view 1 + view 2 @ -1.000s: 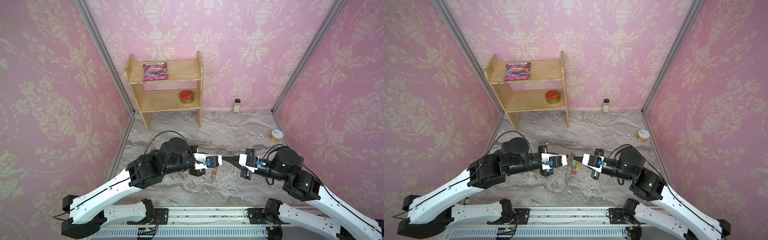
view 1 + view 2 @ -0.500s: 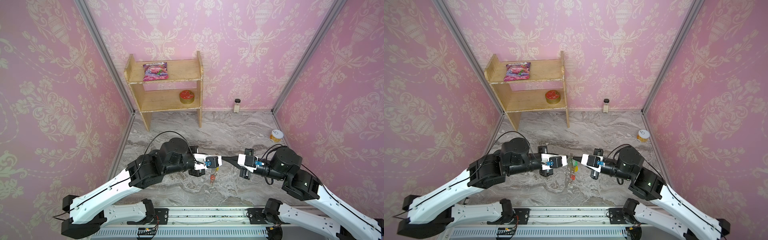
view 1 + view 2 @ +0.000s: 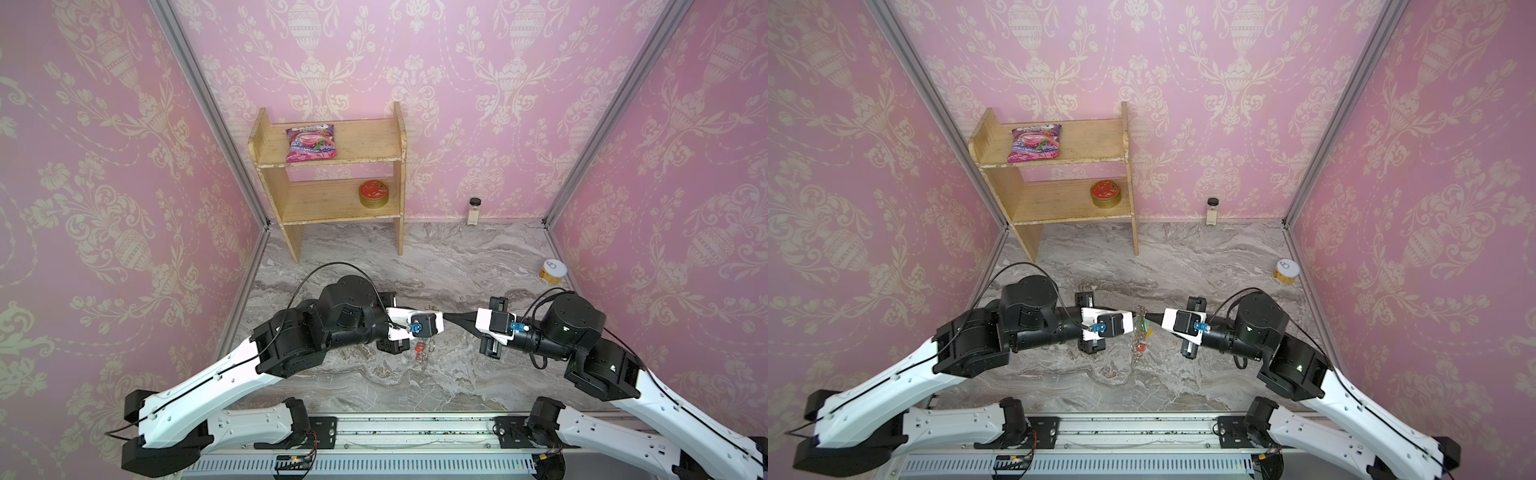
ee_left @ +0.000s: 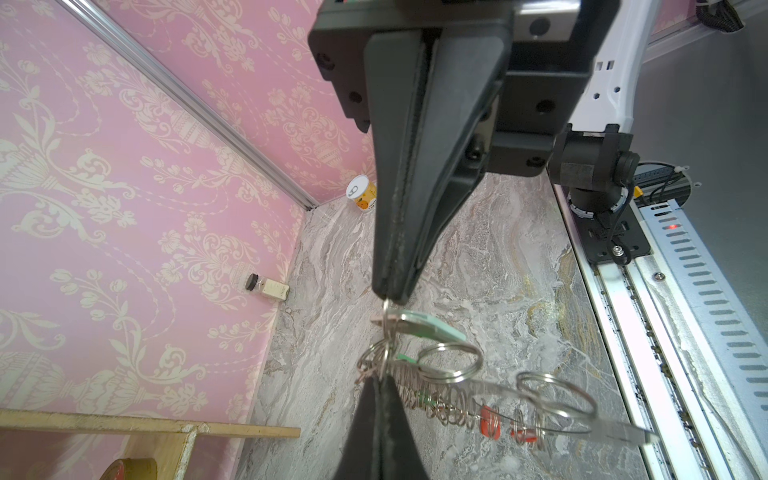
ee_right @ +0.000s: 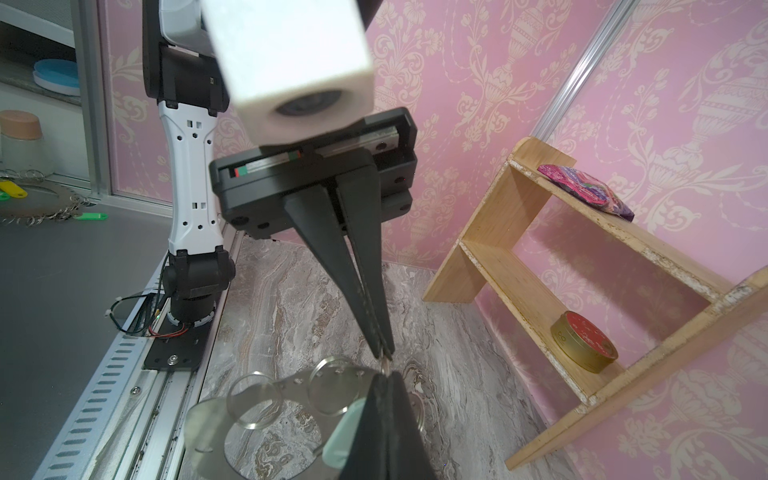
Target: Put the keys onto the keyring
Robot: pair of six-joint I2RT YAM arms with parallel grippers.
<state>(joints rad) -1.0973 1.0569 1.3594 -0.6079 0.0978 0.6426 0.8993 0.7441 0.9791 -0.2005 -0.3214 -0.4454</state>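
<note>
The keys (image 4: 419, 326), a small silver bunch with a mint-green plastic tag, still hang above the marble desk (image 3: 457, 266), pinched by the right end effector (image 4: 388, 296). The left end effector (image 5: 382, 355) stays clamped on the flat grey metal keyring (image 4: 619, 430). Barely anything's moved, so threading looks unfinished.

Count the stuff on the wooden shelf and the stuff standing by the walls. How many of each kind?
Snack bag: 1
Round tin: 1
Little jar: 1
Can: 1
Total: 4
</note>
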